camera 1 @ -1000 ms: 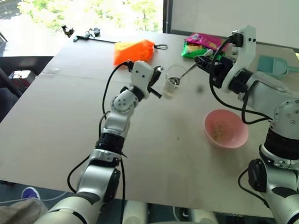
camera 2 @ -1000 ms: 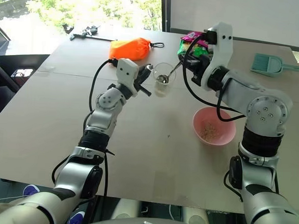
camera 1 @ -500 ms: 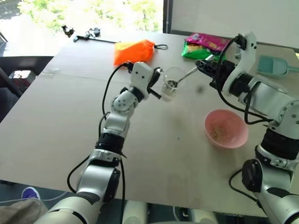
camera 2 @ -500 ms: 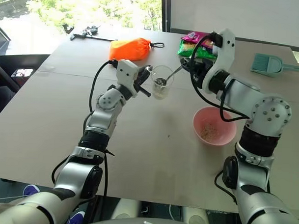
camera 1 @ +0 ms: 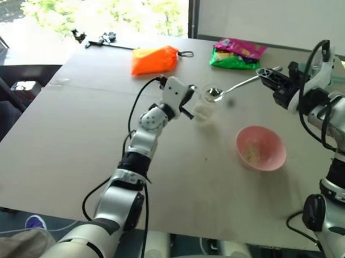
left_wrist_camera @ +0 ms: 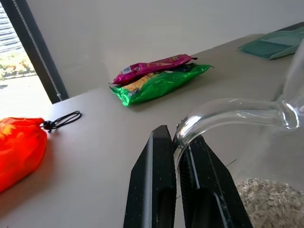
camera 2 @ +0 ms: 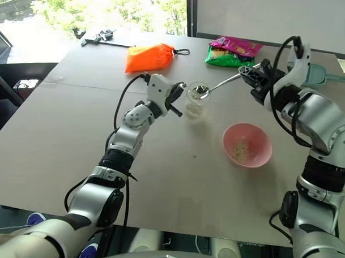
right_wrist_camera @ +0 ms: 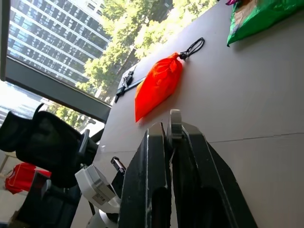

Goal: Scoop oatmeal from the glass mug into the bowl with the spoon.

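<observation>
Right gripper [camera 2: 252,75], fingers clamped on the far end of the spoon [camera 2: 222,85], carries the small oval head level at the rim of the glass mug [camera 2: 194,99], handle slanting up and right toward the wrist; left gripper [left_wrist_camera: 176,156], closed on the mug's thin glass handle [left_wrist_camera: 223,111], holds the cup above the table [camera 2: 58,153] near centre. Oatmeal [left_wrist_camera: 268,202] lies as a pale flaky layer in the mug's bottom, w/ a scatter already in the pink bowl [camera 2: 247,144], which sits on the near right, well apart from the mug and below the right arm. Whether the spoon head holds flakes is too small to tell. Handling, as a judgement: spoon is stiff, light and slick metal, so a pinch far out on the handle gives reach but lets the head twist if the grip slips; keep the head level en route to the bowl, since dry flakes are loose, light and spill w/ any tilt or jolt. Mug is rigid but fragile and smooth; the handle loop is the sound hold, though a thin one. Beyond: orange pouch [camera 2: 149,56] far left, green-and-pink snack packet [camera 2: 229,52] far centre, teal scoop [camera 2: 310,72] far right.
</observation>
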Available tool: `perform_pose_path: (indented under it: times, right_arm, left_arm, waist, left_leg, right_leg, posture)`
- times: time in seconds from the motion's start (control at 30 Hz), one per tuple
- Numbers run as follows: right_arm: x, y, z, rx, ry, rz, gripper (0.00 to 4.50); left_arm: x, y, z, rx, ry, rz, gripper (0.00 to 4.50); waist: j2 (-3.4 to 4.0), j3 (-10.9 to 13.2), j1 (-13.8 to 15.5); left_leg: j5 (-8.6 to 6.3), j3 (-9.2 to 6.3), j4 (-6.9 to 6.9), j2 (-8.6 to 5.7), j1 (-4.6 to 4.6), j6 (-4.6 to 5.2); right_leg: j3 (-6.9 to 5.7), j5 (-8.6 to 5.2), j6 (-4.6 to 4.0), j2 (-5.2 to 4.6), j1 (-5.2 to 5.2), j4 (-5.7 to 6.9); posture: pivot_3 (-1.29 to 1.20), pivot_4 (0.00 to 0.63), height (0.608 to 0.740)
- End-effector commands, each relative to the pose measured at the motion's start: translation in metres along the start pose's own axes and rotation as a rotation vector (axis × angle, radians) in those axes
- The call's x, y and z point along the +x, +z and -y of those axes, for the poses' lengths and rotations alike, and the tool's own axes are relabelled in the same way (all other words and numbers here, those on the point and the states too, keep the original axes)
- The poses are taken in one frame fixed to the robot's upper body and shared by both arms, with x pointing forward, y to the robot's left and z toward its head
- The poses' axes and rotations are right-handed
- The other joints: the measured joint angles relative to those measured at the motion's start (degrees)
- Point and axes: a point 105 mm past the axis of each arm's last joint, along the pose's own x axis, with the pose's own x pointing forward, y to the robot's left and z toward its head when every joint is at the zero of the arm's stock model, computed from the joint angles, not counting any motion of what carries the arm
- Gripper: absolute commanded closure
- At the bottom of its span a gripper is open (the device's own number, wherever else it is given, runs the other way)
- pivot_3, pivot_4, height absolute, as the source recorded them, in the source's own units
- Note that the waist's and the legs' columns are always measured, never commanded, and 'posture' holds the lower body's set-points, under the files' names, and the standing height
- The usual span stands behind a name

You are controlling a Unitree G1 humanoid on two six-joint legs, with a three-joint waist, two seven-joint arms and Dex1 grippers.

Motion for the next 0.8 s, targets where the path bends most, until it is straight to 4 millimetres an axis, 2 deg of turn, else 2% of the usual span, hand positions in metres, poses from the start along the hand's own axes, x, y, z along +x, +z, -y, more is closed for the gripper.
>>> perform_pose_path:
  times: [0.03,0.4,0.8]
  right_arm:
    - [-0.016,0.014,-0.009,0.010,0.030,0.083,4.50]
    - [-0.052,0.031,0.012,0.039,-0.052,0.246,4.50]
    - [-0.090,0.030,0.022,0.042,-0.086,0.384,4.50]
  left_arm:
    - [0.016,0.028,0.011,0.043,-0.051,0.095,4.44]
    - [0.044,0.045,0.043,0.070,-0.171,0.143,4.44]
    - [0.054,0.048,0.072,0.084,-0.257,0.167,4.44]
  waist:
    - [0.00,0.00,0.02]
    - [0.00,0.00,0.20]
    - [0.03,-0.01,0.42]
  left_leg:
    - [0.00,-0.01,0.00,0.00,0.02,0.00]
    - [0.00,0.00,0.00,-0.02,-0.01,0.01]
    - [-0.01,0.00,0.00,-0.11,0.00,0.01]
  right_leg:
    - [0.02,0.00,0.00,0.00,0.00,0.00]
    - [0.02,0.00,0.00,0.02,0.00,-0.04]
    - [0.08,0.00,0.01,0.04,0.01,-0.05]
  posture:
    - [0.00,0.150,0.740]
    - [0.00,0.150,0.740]
    - [0.00,0.150,0.740]
